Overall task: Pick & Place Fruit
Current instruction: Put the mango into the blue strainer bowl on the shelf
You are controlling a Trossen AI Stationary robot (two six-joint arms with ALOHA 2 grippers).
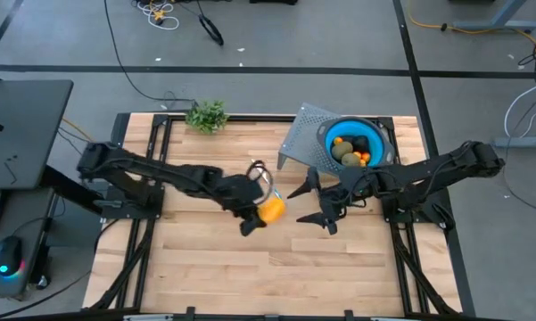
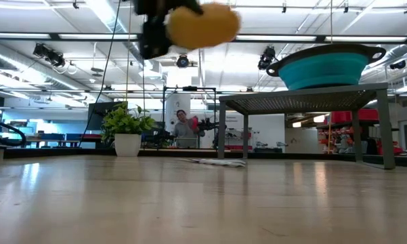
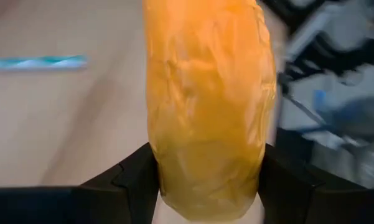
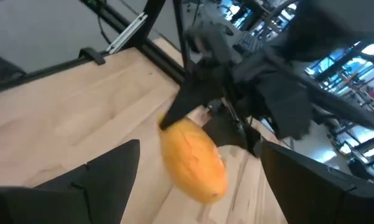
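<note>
high view: the left gripper (image 1: 260, 211) is clamped on the yellow fruit (image 1: 271, 209) above the middle of the table (image 1: 205, 267). the right gripper (image 1: 319, 203) waits just beside it, fingers spread wide and empty, pointing at the fruit. the blue bowl (image 1: 355, 143), on a grey perforated stand (image 1: 305, 134), already holds olive-brown, dark and orange-red pieces; it lies beyond the right gripper, so the right arm is nearer to it.

low view: the fruit (image 2: 202, 26) hangs high off the table, its long axis roughly level, about at bowl (image 2: 325, 66) height.

left wrist view: the fruit (image 3: 205, 106) fills the gap between the dark fingers (image 3: 134, 177), gripped near one end.

right wrist view: the fruit (image 4: 193, 160) floats between this gripper's parted fingers (image 4: 106, 168), not yet touched; a handover looks likely.
</note>
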